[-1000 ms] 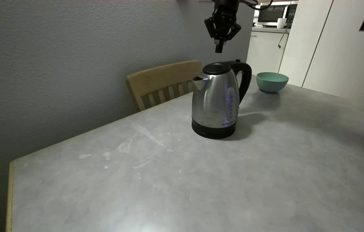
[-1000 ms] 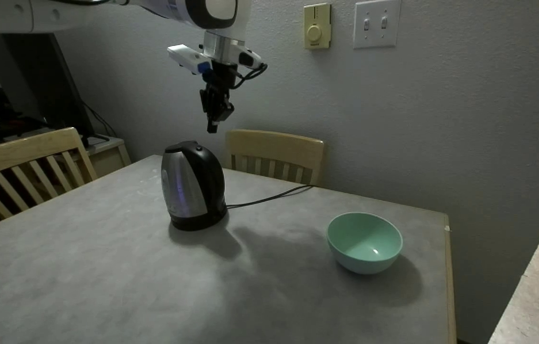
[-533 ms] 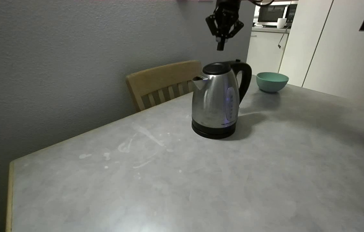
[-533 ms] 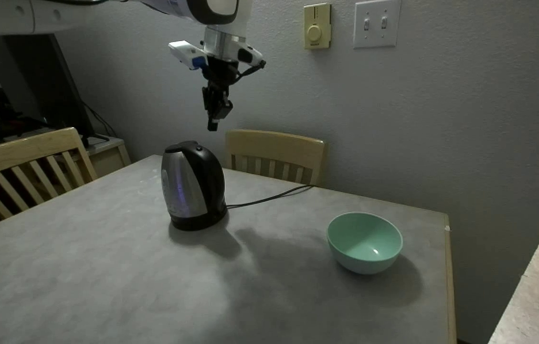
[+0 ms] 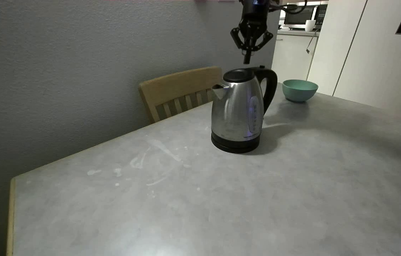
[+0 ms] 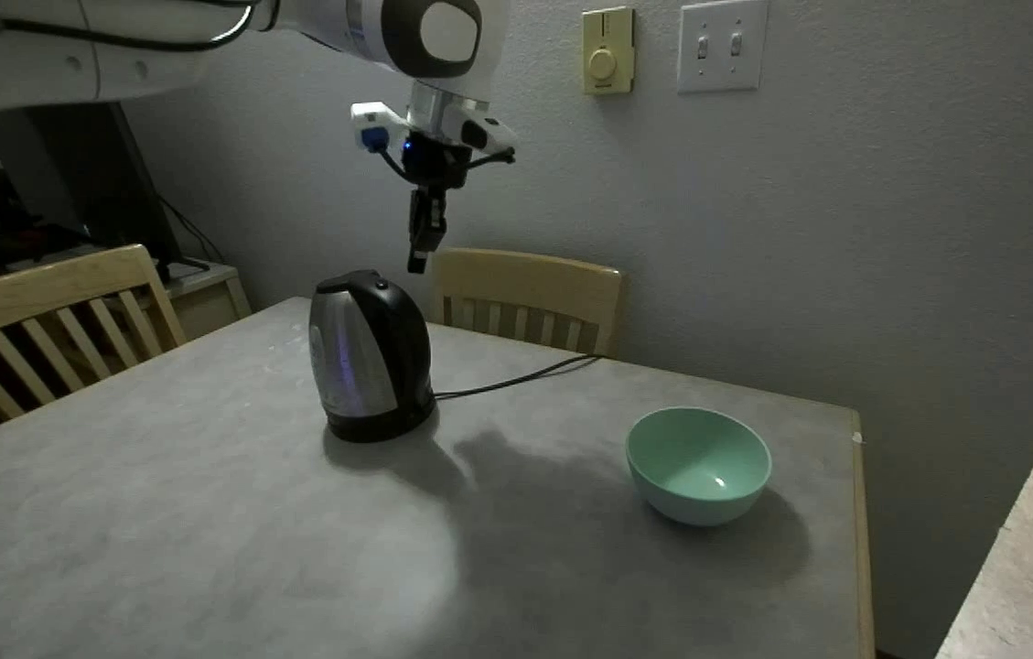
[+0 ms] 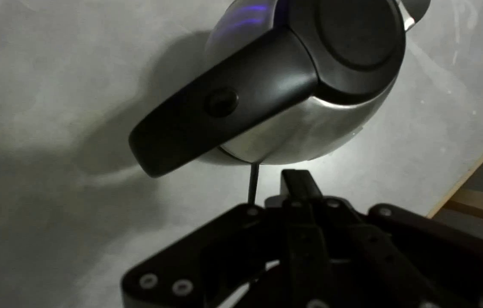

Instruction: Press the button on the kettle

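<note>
The brushed-steel kettle point(image 5: 234, 117) stands upright on its black base, also in an exterior view point(image 6: 353, 357). In the wrist view its black lid and handle point(image 7: 262, 72) fill the upper middle. A round black button point(image 7: 221, 102) sits on top of the handle, and it shows in both exterior views point(image 5: 262, 67) point(image 6: 381, 284). My gripper point(image 5: 247, 60) is shut and empty, pointing down just above the kettle's height. It also shows in an exterior view point(image 6: 418, 263). In the wrist view its fingertips point(image 7: 299, 177) lie beside the kettle, to the lower right of the button, apart from it.
A teal bowl point(image 6: 697, 467) stands on the grey table point(image 6: 159, 513), also in an exterior view point(image 5: 299, 90). A black cord point(image 6: 525, 377) runs from the kettle's base to the table edge near the wall. A wooden chair point(image 6: 530, 288) stands behind that edge.
My gripper has come down over the last half second. It has shifted slightly right in both exterior views and its wrist has turned. The kettle and bowl have not moved.
</note>
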